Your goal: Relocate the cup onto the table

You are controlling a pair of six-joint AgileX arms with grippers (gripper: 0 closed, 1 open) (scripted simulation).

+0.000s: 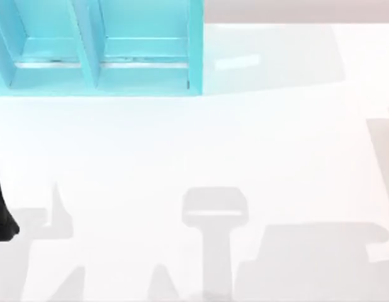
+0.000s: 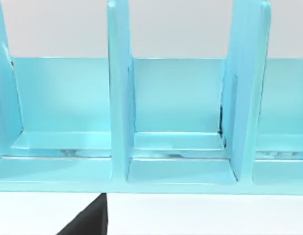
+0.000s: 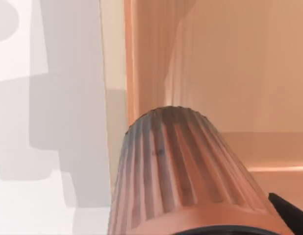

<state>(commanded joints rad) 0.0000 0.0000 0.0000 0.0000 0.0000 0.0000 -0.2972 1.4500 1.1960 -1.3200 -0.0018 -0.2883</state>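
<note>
Close up, the cup [image 3: 186,171] is seen before an orange wall [image 3: 230,63], beside the table [image 3: 24,196]. Whether it is held cannot be told.

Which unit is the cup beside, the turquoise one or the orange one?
The orange unit: in the right wrist view the ribbed cup stands out against its wall. The turquoise shelf sits at the table's top-left.

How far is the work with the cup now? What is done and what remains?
Done: nothing certain yet. In hand: the cup is right in front of the right wrist camera, against an orange wall; whether it is gripped, I cannot tell. Left: setting it down on the white table. The left arm is parked at the table's left edge.
</note>
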